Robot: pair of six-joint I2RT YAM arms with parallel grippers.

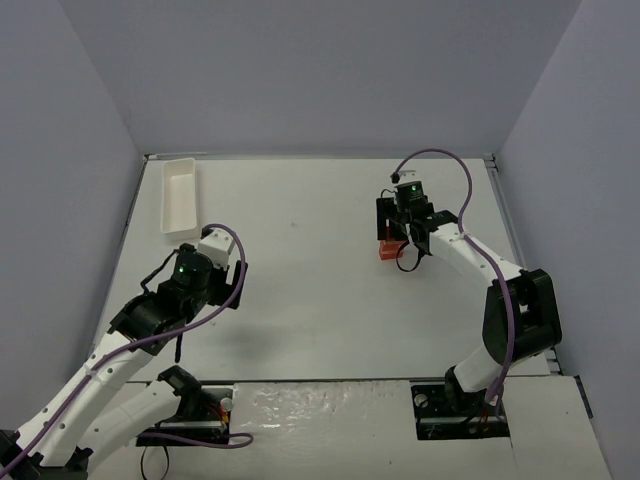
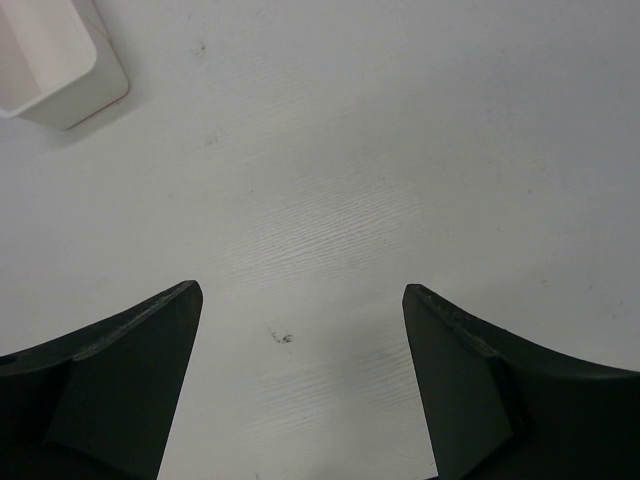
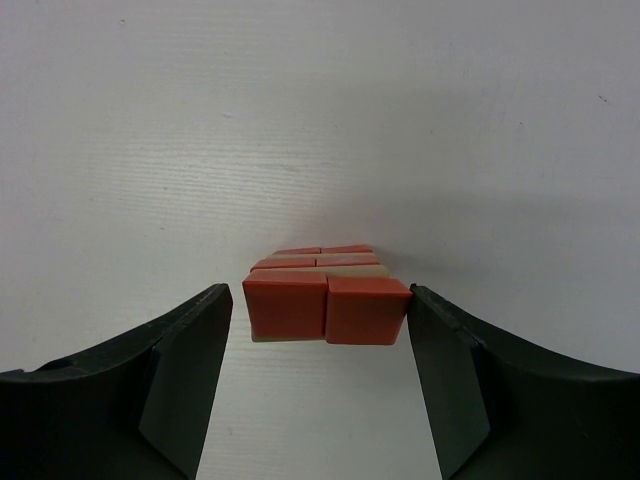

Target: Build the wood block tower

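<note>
The wood block tower (image 3: pixel 325 295) is an upright stack, several layers high, of bright red cubes with a few pale tan pieces, standing on the white table. In the top view it shows as a small red spot (image 1: pixel 388 251) at the right. My right gripper (image 3: pixel 318 300) is open, with one jaw on each side of the tower. The right jaw is at or almost at the right cube, and the left jaw stands a little apart. It shows in the top view (image 1: pixel 392 236) just over the tower. My left gripper (image 2: pixel 300 295) is open and empty above bare table, far left of the tower (image 1: pixel 220 243).
A long white rectangular tray (image 1: pixel 180 195) lies at the far left of the table; its corner shows in the left wrist view (image 2: pixel 50 70). Grey walls enclose the table on three sides. The right arm's purple cable loops above its wrist (image 1: pixel 440 155).
</note>
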